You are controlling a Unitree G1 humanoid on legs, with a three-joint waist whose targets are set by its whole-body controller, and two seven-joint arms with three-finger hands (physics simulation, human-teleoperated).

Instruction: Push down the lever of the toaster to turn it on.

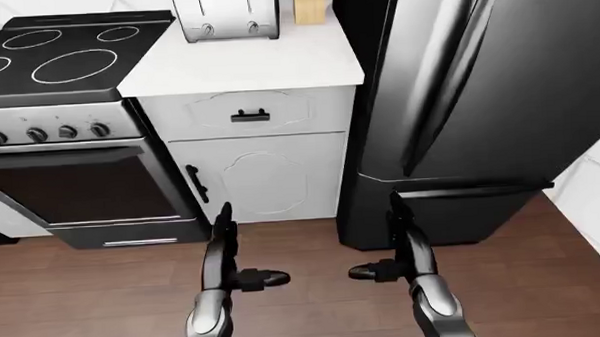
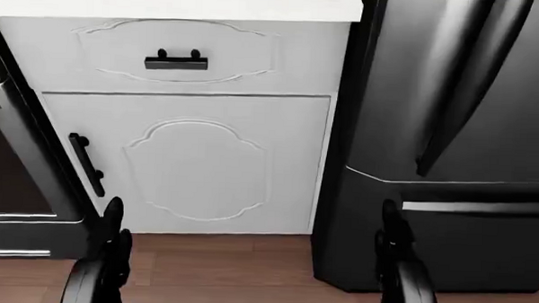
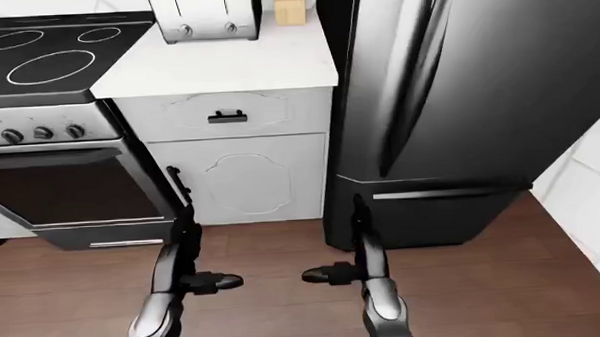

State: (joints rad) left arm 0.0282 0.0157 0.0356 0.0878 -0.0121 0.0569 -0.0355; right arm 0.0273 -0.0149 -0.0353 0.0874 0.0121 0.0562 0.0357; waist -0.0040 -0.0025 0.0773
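Silver toaster (image 1: 224, 15) is sitting at the top of the left-eye view, on the white counter (image 1: 246, 65) beside the stove (image 1: 56, 53). Both hands, left hand (image 1: 226, 250) and right hand (image 1: 403, 244), are hanging low with fingers apart, holding nothing. Its lever is probably small and springy, needing a firm push down from on top.

Home kitchen, stove (image 1: 56, 64), white counter (image 1: 246, 65), black fridge (image 1: 478, 95), toaster (image 1: 227, 15)
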